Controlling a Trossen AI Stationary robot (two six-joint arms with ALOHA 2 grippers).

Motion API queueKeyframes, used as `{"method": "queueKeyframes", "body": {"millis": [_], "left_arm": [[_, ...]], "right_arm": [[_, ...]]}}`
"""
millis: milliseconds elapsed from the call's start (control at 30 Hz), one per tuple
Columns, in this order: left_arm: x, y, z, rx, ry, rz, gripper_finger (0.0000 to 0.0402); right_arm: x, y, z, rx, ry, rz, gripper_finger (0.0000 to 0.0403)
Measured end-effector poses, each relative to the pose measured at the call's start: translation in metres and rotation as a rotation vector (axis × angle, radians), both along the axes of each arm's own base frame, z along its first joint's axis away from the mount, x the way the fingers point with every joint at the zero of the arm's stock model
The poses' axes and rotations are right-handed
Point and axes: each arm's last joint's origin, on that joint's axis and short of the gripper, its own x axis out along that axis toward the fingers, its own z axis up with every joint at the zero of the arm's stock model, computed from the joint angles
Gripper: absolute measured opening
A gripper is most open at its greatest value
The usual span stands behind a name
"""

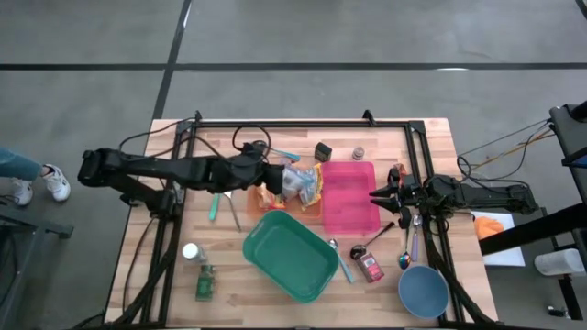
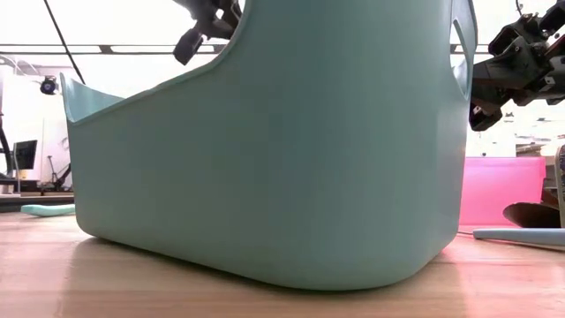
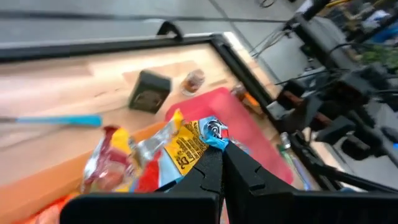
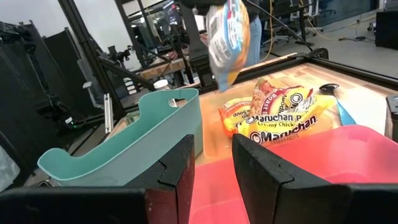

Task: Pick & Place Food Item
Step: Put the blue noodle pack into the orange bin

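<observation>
crinkly foil-plastic: the left gripper [image 3: 219, 163] is pinched fully shut on the top seam of a snack packet [image 1: 299, 182], so it hangs limp and clear at frame centre in the high view, above the orange tray [image 1: 260, 198] and just left of the pink bin [image 1: 349, 195] — probably mid-transfer. more ramen packs [image 4: 273, 118] lie flat in that tray, glossy and soft. right gripper [image 4: 212, 163] waits at the pink bin's right edge, jaws partly open with nothing between them; the rigid teal tub [image 1: 289, 255] sits lower centre.
</observation>
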Motion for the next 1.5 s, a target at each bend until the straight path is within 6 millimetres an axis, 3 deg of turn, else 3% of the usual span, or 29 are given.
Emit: {"method": "queueKeyframes", "body": {"millis": [233,733,1067,1233,1500], "left_arm": [[0.002,-0.003,-0.018,-0.06,0.095,0.039,0.0002],[0.03,-0.022,-0.071,-0.149,0.264,-0.014,0.0002],[0.037,-0.024,-0.088,-0.173,0.324,-0.033,0.0008],[0.037,-0.025,-0.088,-0.182,0.325,-0.042,0.0053],[0.037,-0.024,-0.084,-0.184,0.3,-0.045,0.0191]], "right_arm": [[0.0,0.0,0.0,0.0,-0.001,0.0,0.0107],[0.0,0.0,0.0,0.0,0.005,-0.001,0.0107],[0.0,0.0,0.0,0.0,0.004,-0.001,0.0107],[0.0,0.0,0.0,0.0,0.005,0.0,0.0107],[0.0,0.0,0.0,0.0,0.006,0.0,0.0107]]}}
